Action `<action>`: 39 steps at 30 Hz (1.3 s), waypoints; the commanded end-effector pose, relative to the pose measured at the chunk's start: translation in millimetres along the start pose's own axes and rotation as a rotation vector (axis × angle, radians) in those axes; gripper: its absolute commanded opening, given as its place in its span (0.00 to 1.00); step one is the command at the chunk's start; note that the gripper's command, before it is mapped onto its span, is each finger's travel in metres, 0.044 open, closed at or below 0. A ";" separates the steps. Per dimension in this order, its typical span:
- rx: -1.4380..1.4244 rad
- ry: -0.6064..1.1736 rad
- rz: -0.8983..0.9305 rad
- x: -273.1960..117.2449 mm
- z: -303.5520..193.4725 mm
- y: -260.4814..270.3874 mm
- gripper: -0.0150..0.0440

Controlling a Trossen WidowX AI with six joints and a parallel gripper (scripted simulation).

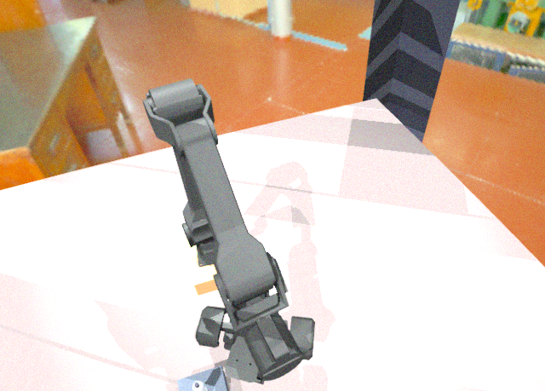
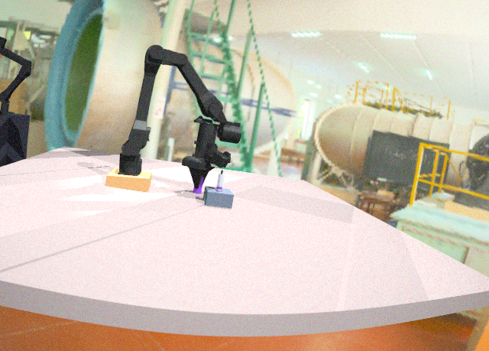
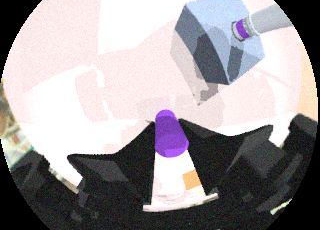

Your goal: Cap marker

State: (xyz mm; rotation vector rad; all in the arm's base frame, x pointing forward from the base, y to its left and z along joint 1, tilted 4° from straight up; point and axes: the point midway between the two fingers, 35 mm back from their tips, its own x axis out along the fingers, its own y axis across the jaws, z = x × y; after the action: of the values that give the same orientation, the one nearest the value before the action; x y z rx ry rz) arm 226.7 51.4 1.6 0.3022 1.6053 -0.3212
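Observation:
The purple cap (image 2: 198, 190) (image 3: 170, 135) stands upright at table level between the fingers. My gripper (image 2: 197, 184) (image 3: 167, 124) points down and is shut on the cap, with a finger against each side. In the top view the arm hides the fingertips and the cap. The marker (image 2: 220, 180) (image 3: 272, 19) stands upright in the holder block, with a grey-white body, a purple band low down and a dark bare tip. The blue-grey holder block (image 1: 209, 380) (image 2: 218, 199) (image 3: 212, 20) stands close beside the gripper, apart from the cap.
The arm's base stands on an orange block (image 2: 128, 180) (image 1: 204, 287), behind and left of the gripper in the exterior view. The white table's (image 2: 244, 260) front edge runs along the bottom of that view. A dark pillar (image 1: 409, 56) stands beyond the table's far corner.

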 end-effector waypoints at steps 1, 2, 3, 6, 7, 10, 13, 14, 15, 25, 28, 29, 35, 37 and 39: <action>0.002 -0.005 0.009 -9.8 2.3 2.1 0.25; 0.002 -0.005 0.009 -12.5 2.5 2.2 0.25; 0.002 -0.005 0.009 -15.3 2.7 2.3 0.25; 0.002 -0.005 0.009 -23.6 3.1 2.4 0.25; 0.002 -0.005 0.009 -26.3 3.2 2.4 0.25; 0.002 -0.005 0.009 -34.7 3.2 2.3 0.25; 0.002 -0.005 0.009 -43.2 3.0 2.0 0.25; 0.002 -0.005 0.009 -46.0 2.8 1.8 0.25; 0.002 -0.005 0.009 -48.9 2.6 1.6 0.25; 0.007 -0.009 0.008 -63.9 12.1 -3.9 0.25; 0.011 -0.011 0.007 -68.4 20.6 -8.5 0.25; 0.012 -0.012 0.006 -69.9 23.4 -10.1 0.25; 0.011 -0.013 0.005 -79.8 39.2 -20.3 0.25; 0.011 -0.013 0.005 -83.2 44.3 -24.0 0.25; 0.010 -0.014 0.005 -86.5 49.3 -28.0 0.25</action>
State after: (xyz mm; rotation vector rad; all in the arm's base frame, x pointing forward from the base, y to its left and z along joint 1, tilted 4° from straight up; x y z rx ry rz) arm 260.0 15.2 80.2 0.3162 1.5966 -0.3254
